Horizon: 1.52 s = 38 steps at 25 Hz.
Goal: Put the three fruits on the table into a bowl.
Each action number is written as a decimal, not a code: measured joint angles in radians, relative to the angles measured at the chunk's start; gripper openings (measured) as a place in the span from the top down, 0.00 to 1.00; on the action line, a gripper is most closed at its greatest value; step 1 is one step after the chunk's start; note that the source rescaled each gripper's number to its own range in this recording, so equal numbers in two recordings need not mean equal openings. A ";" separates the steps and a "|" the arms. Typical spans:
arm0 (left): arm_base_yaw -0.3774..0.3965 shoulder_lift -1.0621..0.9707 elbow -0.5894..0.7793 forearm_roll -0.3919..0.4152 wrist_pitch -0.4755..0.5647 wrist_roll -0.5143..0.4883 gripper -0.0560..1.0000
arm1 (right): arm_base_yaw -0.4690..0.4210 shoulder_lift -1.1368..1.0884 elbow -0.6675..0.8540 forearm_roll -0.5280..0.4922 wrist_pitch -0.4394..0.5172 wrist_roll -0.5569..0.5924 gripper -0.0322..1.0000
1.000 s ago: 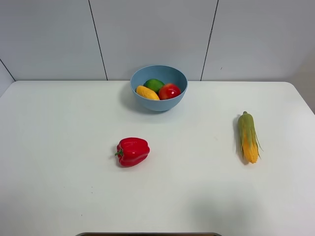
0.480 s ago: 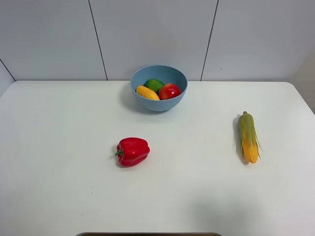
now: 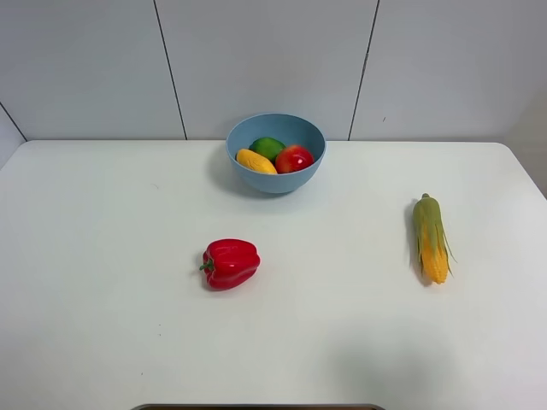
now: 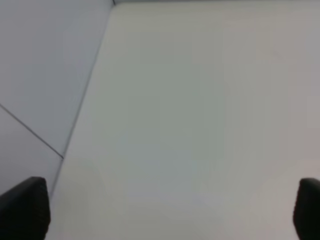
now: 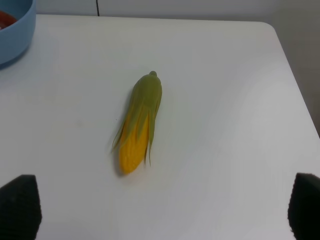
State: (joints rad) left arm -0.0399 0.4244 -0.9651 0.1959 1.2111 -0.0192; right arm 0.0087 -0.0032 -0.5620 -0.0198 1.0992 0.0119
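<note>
The light-blue bowl [image 3: 275,152] stands at the back middle of the white table [image 3: 102,282]. Inside it lie the green lime [image 3: 267,147], the yellow-orange mango [image 3: 255,161] and the red peach-like fruit [image 3: 294,159]. The bowl's edge also shows in the right wrist view [image 5: 15,35]. Neither arm shows in the exterior high view. In the left wrist view the left gripper [image 4: 165,215] is open and empty over bare table by the wall. In the right wrist view the right gripper [image 5: 165,210] is open and empty, short of the corn cob.
A glossy red bell pepper [image 3: 229,263] lies in the middle of the table. A corn cob with green husk [image 3: 431,237] lies at the right, and also shows in the right wrist view [image 5: 138,125]. The table's right edge [image 5: 300,100] is near it.
</note>
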 joint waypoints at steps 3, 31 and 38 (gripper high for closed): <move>0.000 -0.104 0.121 -0.005 -0.027 -0.025 0.00 | 0.000 0.000 0.000 0.000 0.000 0.000 0.00; 0.000 -0.427 0.524 -0.131 -0.124 -0.078 0.00 | 0.000 0.000 0.000 0.000 0.000 0.000 0.00; 0.000 -0.427 0.524 -0.128 -0.124 -0.086 0.00 | 0.000 0.000 0.000 0.000 0.000 0.000 0.00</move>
State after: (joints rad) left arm -0.0399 -0.0030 -0.4413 0.0680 1.0876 -0.1052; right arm 0.0087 -0.0032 -0.5620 -0.0198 1.0992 0.0119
